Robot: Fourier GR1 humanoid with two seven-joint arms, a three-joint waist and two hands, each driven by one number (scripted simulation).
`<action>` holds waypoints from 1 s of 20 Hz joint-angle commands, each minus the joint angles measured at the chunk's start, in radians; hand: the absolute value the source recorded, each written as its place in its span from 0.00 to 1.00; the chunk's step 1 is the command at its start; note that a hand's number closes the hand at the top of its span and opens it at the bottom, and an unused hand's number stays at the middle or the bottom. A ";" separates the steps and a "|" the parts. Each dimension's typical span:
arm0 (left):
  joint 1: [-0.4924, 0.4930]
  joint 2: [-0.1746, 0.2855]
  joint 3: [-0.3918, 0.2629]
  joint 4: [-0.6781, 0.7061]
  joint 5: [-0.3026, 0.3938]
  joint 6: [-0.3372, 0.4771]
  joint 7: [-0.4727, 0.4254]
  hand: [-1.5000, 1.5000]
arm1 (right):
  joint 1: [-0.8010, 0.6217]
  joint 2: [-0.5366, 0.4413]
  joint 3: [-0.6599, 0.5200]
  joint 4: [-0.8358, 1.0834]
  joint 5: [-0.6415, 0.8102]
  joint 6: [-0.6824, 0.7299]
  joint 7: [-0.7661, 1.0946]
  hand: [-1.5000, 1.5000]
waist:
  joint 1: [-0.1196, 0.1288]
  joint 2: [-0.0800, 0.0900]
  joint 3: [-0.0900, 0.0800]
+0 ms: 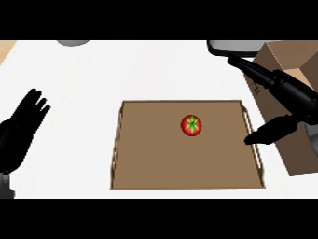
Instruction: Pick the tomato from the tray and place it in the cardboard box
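A red tomato (192,125) with a green star-shaped top lies in the brown tray (154,168), right of its middle. At the right edge stands the cardboard box (306,154), open at the top. My right hand (295,100) hovers over the tray's right rim and in front of the box, open, fingers stretched toward the back and the thumb (265,134) pointing at the tray. It is a short way right of the tomato and does not touch it. My left hand (13,133) rests open at the left edge, fingers up.
The tray lies on a white counter (72,93) with a wooden strip at the far left. A grey round object (74,42) shows at the back edge, and another grey object (233,46) sits at the back beside the box.
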 commanded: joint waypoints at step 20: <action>0.007 -0.026 0.083 -0.025 -0.017 -0.060 0.044 0.50 | -0.176 0.224 0.144 -0.018 0.189 0.454 0.668 0.00 | -0.006 0.006 0.003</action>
